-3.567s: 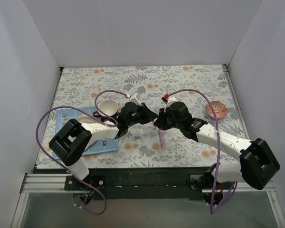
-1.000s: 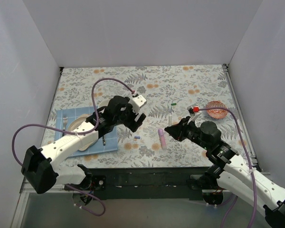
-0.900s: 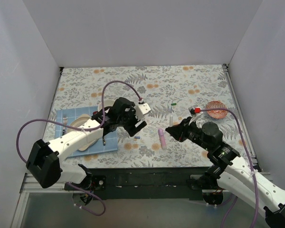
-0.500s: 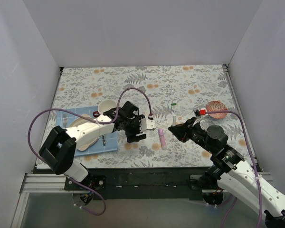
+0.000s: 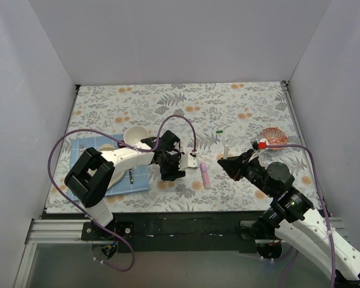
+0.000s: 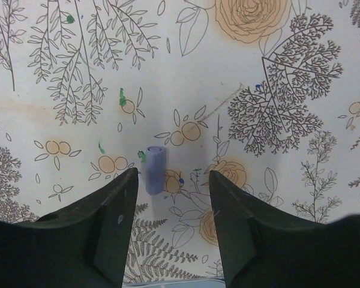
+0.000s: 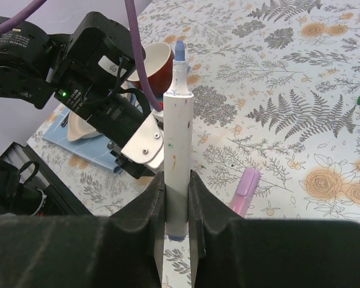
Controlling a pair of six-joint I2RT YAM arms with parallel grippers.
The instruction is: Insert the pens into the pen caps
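Observation:
My left gripper (image 5: 172,173) is open and points down at the table. In the left wrist view a small purple pen cap (image 6: 154,170) lies on the cloth between the fingertips, close to the left finger (image 6: 117,210). My right gripper (image 5: 228,163) is shut on a slim white pen (image 7: 176,126) with a blue tip, held upright above the table. A thicker pink pen (image 5: 204,174) lies between the two grippers, also in the right wrist view (image 7: 245,189). A green pen cap (image 5: 218,130) lies farther back.
A blue mat (image 5: 84,147) with a plate, a fork and a cup (image 5: 135,137) lies left of the left gripper. A pink patterned bowl (image 5: 273,138) stands at the right. The floral cloth (image 5: 186,102) covers the table, with white walls around it.
The left gripper has swung left and toward the near edge, coming down over the purple cap. The right arm has drawn back to the right, now with the white pen in its grip.

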